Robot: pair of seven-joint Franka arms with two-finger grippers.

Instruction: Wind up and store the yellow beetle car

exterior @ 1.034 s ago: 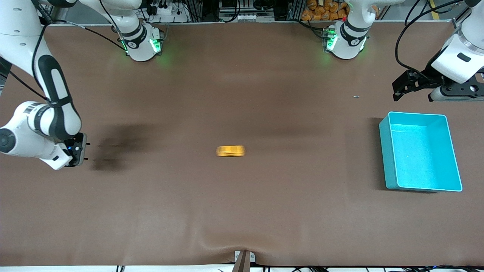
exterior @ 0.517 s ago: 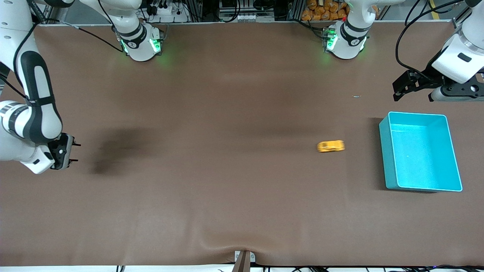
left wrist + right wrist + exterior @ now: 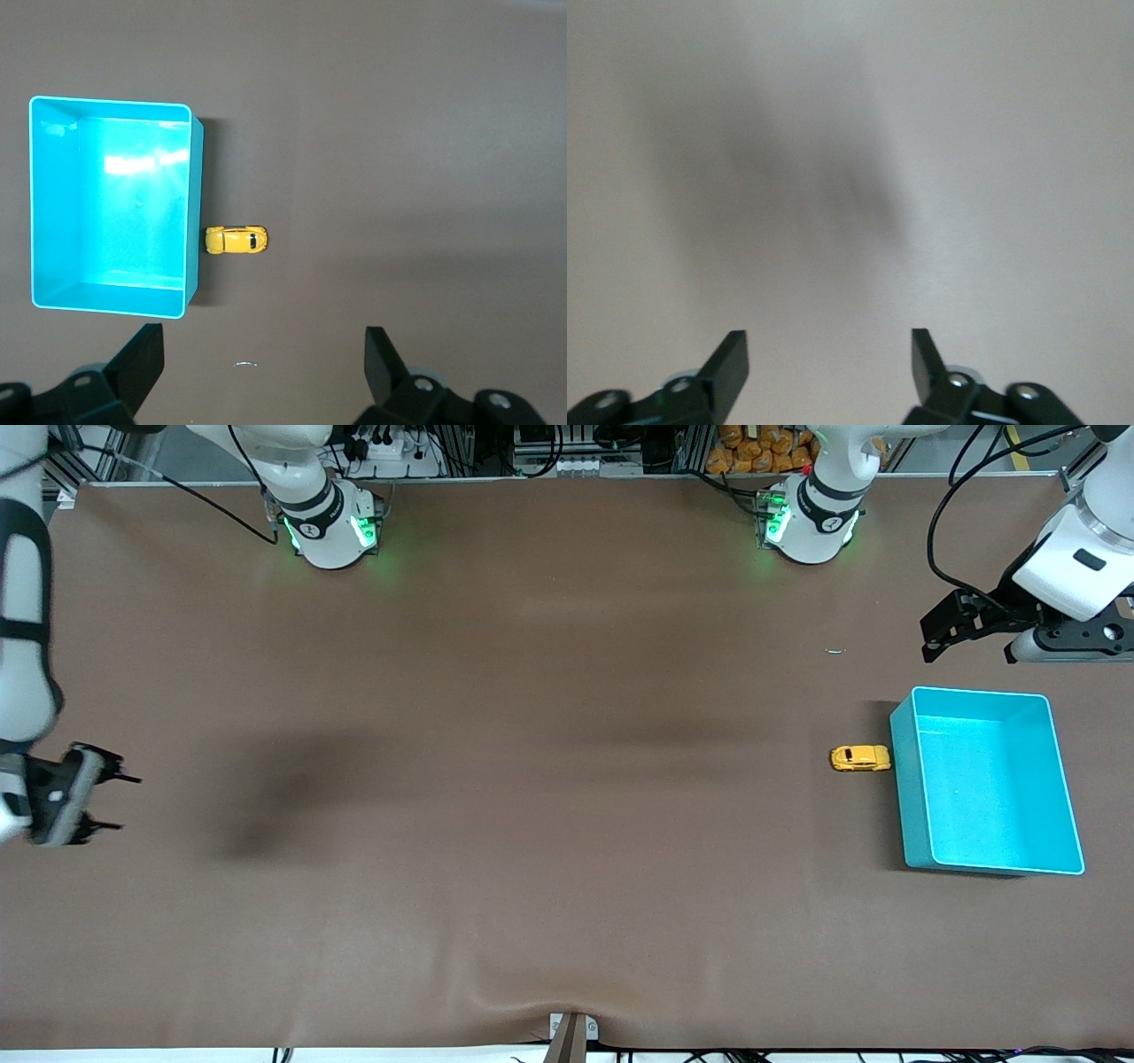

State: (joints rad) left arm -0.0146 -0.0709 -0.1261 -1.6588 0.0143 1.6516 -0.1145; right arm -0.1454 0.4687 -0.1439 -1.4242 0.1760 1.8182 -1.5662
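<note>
The yellow beetle car (image 3: 859,758) stands on the brown table, touching or nearly touching the outer wall of the teal bin (image 3: 902,779) on the side toward the right arm's end. It also shows in the left wrist view (image 3: 236,240) beside the bin (image 3: 53,195). My left gripper (image 3: 932,638) is open and empty, up in the air over the table near the bin's edge farthest from the front camera. My right gripper (image 3: 120,802) is open and empty at the right arm's end of the table, over bare table in the right wrist view (image 3: 830,354).
The teal bin is empty inside. A small pale speck (image 3: 835,652) lies on the table near the left gripper. The table's front edge has a bracket (image 3: 571,1032) at its middle.
The car has rolled from the table's middle toward the left arm's end and stopped against the bin. The right gripper has drawn back toward its end of the table. The left arm has not moved.
</note>
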